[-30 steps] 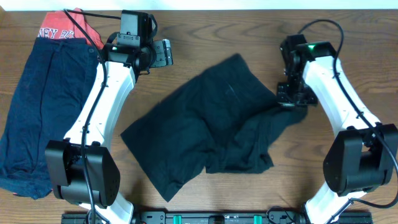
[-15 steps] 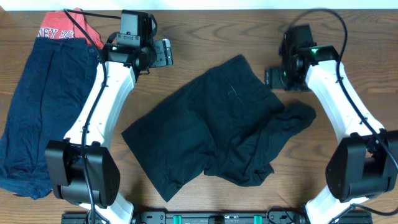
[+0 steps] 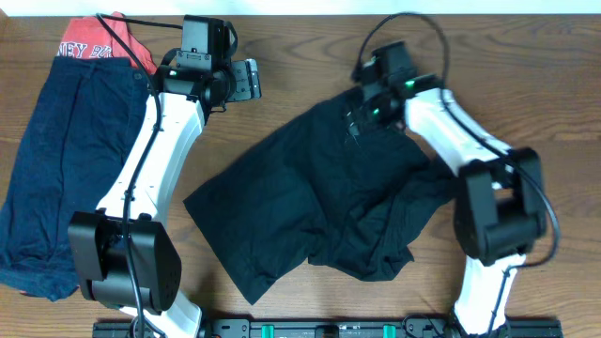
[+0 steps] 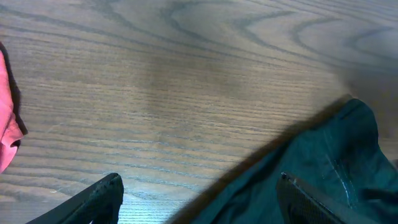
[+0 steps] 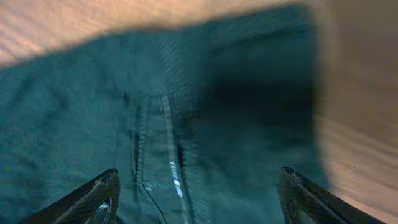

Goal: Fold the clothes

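Note:
The black garment [image 3: 310, 197] lies crumpled in the middle of the table, its top corner pointing to the far edge. My right gripper [image 3: 364, 108] hovers over that top corner, open and empty. In the right wrist view, the blurred dark fabric [image 5: 205, 99] with a seam fills the space under the gripper [image 5: 199, 199]. My left gripper [image 3: 246, 80] is open above bare wood, left of the garment. The left wrist view has the black cloth [image 4: 336, 155] reaching under the right side of the gripper [image 4: 199, 205]. Navy-blue shorts [image 3: 56, 160] lie far left, with the coral-red tee [image 3: 94, 42] above them.
The wooden table [image 3: 545, 113] shows bare wood to the right of the garment and between the garment and the shorts. A sliver of the red tee [image 4: 6, 124] shows at the left edge of the left wrist view.
My right gripper opened and let go of the garment's right edge, which dropped onto the table. It then swung left to the garment's top corner. The left arm stayed still.

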